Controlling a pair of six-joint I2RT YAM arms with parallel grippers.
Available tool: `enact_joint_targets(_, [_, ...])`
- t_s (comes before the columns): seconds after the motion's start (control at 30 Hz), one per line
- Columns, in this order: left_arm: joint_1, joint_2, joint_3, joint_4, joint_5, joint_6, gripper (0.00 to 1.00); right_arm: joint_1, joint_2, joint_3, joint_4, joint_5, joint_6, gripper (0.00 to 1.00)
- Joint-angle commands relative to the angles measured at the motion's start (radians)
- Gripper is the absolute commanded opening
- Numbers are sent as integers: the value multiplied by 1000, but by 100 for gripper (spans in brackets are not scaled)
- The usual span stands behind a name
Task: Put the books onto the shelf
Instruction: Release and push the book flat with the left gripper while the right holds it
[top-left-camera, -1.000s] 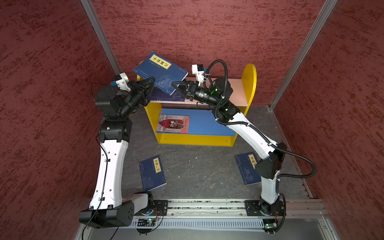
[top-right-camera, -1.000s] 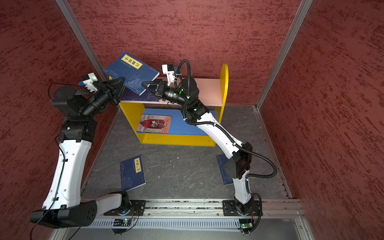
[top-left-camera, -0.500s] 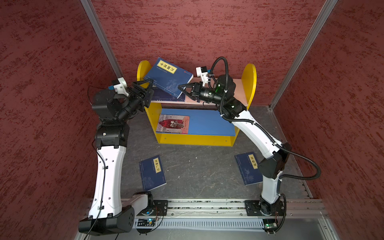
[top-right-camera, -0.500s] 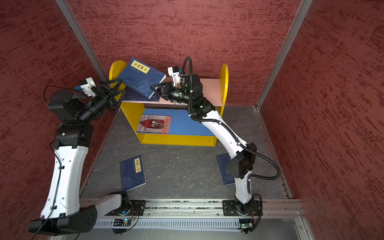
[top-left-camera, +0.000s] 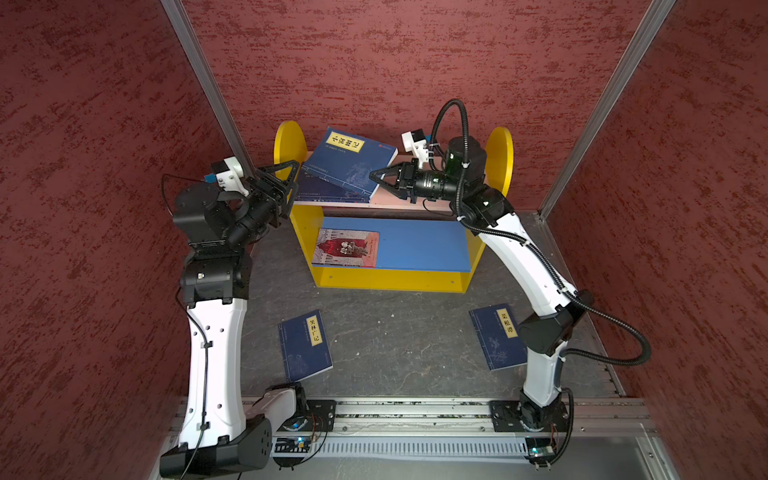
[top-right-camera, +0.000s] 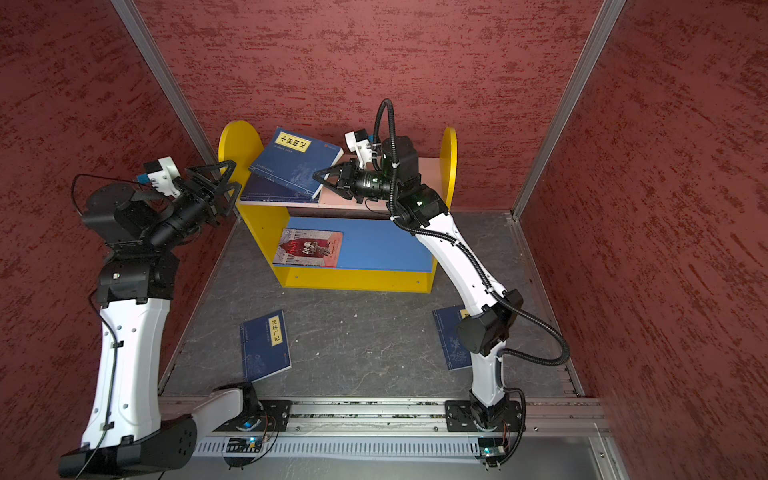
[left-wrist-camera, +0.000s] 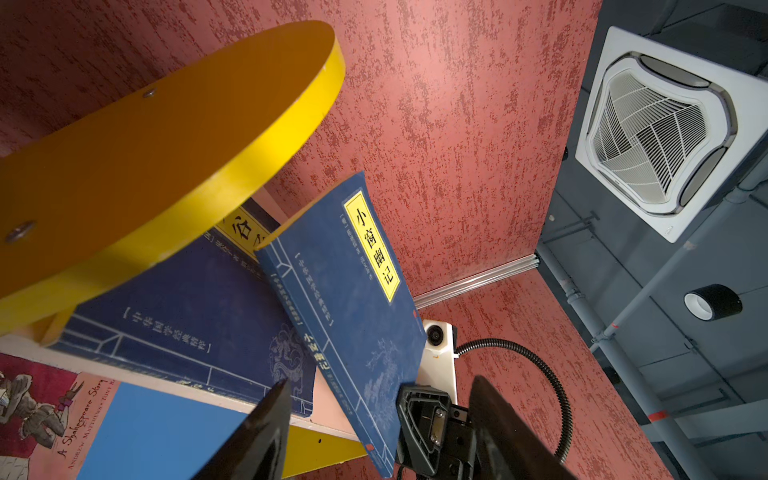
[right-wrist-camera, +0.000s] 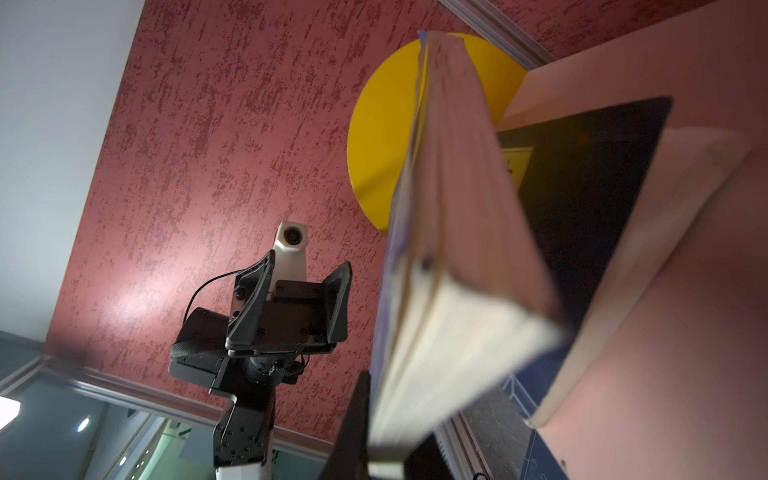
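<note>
While in right claw (top-left-camera: 372, 178), book (top-left-camera: 349, 160) near panel (top-left-camera: 286, 143)

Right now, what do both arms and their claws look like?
The left arm and right arm have white shells with black joints. The left claw and right claw are black and triangular, each beside a white wrist camera. A ribbed black hose runs along the right arm.

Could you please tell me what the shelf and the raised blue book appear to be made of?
The shelf: probably painted wood or fibreboard, smooth; thick flat panel edges and screw heads in its side. The raised blue book: paper with a thin matte card cover; cream page edges fan out in the right wrist view.
</note>
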Motion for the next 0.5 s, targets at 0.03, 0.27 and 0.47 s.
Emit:
enact_joint_targets(0.03, [5, -2, -5, 20, 15, 13, 69, -1, 38, 44, -13, -74, 16, 0])
enact_joint_targets(0.27, [4, 20, 1, 37, 24, 9, 69, -1, 72, 76, -73, -87, 10, 0])
enact_joint_targets(0.47, [3, 30, 0, 69, 6, -10, 69, -1, 105, 107, -86, -100, 21, 0])
